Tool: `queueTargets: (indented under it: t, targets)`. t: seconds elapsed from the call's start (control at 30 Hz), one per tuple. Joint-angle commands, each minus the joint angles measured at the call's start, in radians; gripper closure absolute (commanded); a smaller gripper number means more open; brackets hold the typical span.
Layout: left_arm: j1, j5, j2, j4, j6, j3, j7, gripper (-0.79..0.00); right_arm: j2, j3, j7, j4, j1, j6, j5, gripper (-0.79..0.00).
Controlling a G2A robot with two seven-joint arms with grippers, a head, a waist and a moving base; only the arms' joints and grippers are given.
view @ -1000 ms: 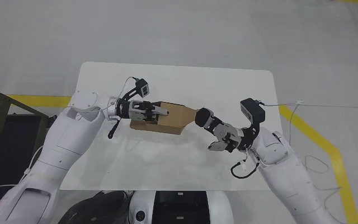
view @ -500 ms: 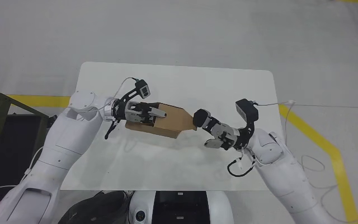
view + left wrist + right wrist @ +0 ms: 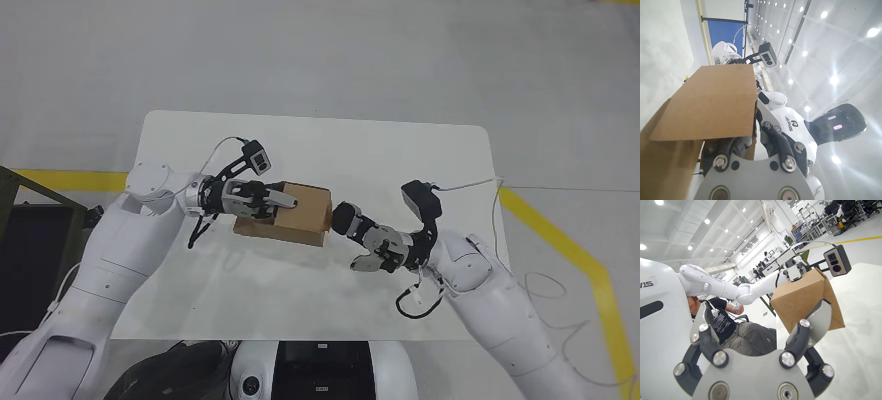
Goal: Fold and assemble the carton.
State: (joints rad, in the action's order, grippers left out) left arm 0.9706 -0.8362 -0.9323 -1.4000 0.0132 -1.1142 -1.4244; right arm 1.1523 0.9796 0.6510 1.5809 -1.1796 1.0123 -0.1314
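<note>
A brown carton is held up above the middle of the white table. My left gripper is at its left side, shut on a carton wall; in the left wrist view the carton has one wall between the fingers of the left gripper, with a flap over one finger. My right gripper stands open at the carton's right end, one finger pressed flat against it. In the right wrist view that finger rests on the carton, and the left gripper clamps its far top edge.
A thin white cable runs from the right wrist camera across the table's right edge. A dark cabinet stands off the table to the left. Bare table surface lies behind and in front of the carton.
My right gripper has moved left and pushed the carton's protruding right end flap in, so the carton now looks shorter. The left gripper has kept its hold with little movement.
</note>
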Motion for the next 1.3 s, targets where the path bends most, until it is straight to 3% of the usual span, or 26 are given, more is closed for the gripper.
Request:
queueTargets:
  t: [0.0, 1.27]
  targets:
    - [-0.001, 0.001, -0.001, 0.001, 0.000, 0.001, 0.000, 0.000, 0.002, -0.009, -0.004, -0.005, 0.008, 0.000, 0.000, -0.785]
    - [-0.008, 0.011, -0.019, 0.031, 0.003, -0.004, -0.028, 0.000, 0.016, -0.102, 0.004, -0.044, 0.077, 0.000, -0.060, -0.785]
